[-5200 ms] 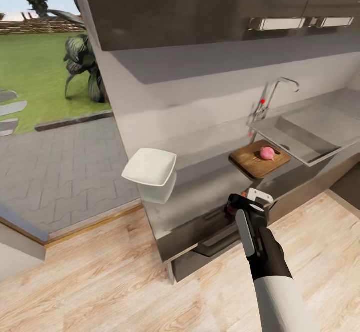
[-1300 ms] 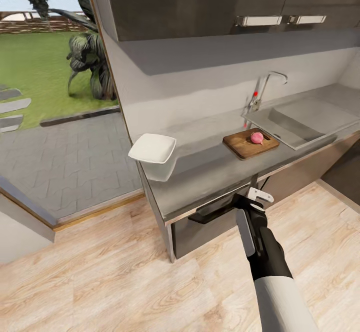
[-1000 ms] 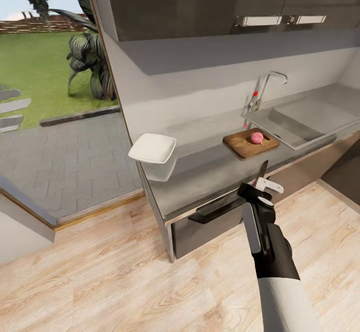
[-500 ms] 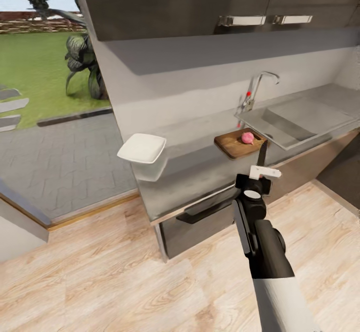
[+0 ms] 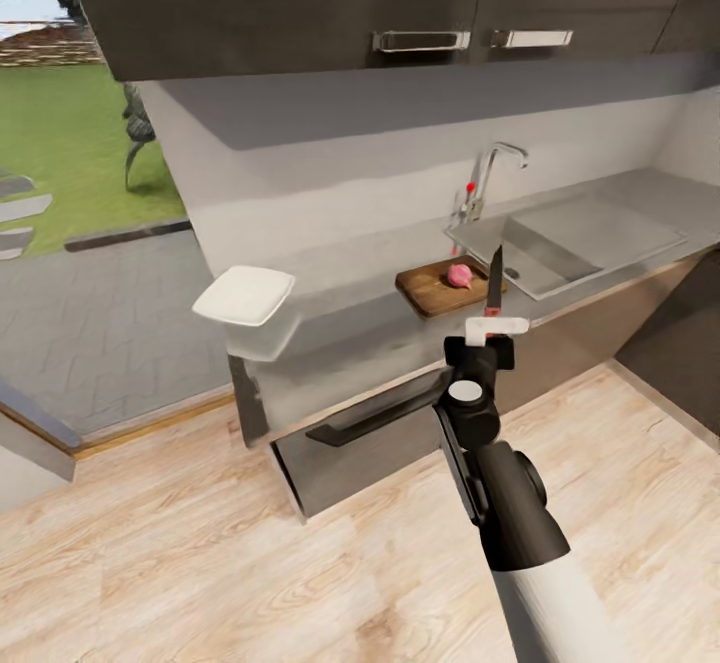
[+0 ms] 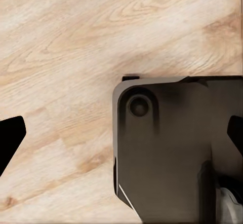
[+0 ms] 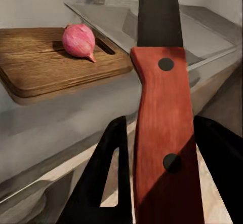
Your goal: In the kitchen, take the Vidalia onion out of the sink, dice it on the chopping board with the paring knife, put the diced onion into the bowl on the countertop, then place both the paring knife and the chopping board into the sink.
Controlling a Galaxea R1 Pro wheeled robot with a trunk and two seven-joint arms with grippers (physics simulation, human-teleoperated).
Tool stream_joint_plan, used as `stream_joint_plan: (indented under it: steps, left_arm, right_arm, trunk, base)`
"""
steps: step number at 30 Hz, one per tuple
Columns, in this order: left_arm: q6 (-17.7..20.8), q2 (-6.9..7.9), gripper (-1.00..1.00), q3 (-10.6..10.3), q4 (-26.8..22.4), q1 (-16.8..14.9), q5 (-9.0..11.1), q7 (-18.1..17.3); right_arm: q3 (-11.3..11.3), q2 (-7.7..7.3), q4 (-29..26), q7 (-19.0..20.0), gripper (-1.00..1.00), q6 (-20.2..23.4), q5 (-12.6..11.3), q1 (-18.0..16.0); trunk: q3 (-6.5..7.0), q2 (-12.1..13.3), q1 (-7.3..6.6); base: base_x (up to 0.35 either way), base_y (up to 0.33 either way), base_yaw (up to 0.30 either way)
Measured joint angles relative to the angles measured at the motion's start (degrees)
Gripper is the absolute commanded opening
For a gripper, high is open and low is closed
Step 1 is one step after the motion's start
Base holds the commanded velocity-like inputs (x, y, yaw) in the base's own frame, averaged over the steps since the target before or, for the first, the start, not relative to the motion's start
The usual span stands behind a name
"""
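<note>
upright between the right jaws [image 5: 492, 328] stands the paring knife [image 7: 162, 112], its red handle pinched from both sides and its dark blade pointing up toward the sink [image 5: 590, 233]. beyond the blade, on the counter [image 5: 340, 318], the pink onion [image 5: 459, 275] sits on the chopping board [image 5: 430, 290], just beside the sink. well apart, the white bowl [image 5: 243, 295] rests at the counter's end. over the wood floor [image 6: 66, 46], the left jaws' dark fingertips [image 6: 10, 138] are spread wide, holding nothing.

Bare glossy grey countertop [image 5: 350, 318] between white rounded-square bowl [image 5: 244, 295] at left and dark brown wooden chopping board [image 5: 435, 288] at right.
</note>
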Motion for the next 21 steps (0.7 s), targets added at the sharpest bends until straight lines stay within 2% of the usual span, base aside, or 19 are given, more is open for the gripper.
stream_joint_plan:
  steps: [3, 6, 15, 21]
  left_arm:
    - [0.0, 0.01, 1.00, 0.0, 0.2, 0.0, 0.0, 0.0]
    - [0.0, 0.01, 1.00, 0.0, 0.2, 0.0, 0.0, 0.0]
    - [0.0, -0.01, 1.00, 0.0, 0.3, 0.0, 0.1, 0.0]
    - [0.0, 0.02, 1.00, 0.0, 0.2, 0.0, 0.1, 0.1]
  right_arm:
    - [0.9, 0.00, 0.0, -0.1, -1.00, 0.0, 2.7, 0.0]
    - [1.2, 0.00, 0.0, -0.1, -1.00, 0.0, 3.7, 0.0]
    - [1.7, 0.00, 0.1, -0.2, -1.00, 0.1, 4.1, 0.0]
    - [5.2, 0.00, 0.1, -0.3, -1.00, 0.1, 4.2, 0.0]
  trunk:
    - [-0.11, 0.0, 0.00]
    - [-0.29, 0.0, 0.00]
    - [-0.90, 0.0, 0.00]
    - [-1.33, 0.0, 0.00]
  base:
    - [0.000, -0.317, 0.151]
    - [0.000, -0.317, 0.184]
    - [0.000, -0.317, 0.197]
    - [0.000, -0.317, 0.205]
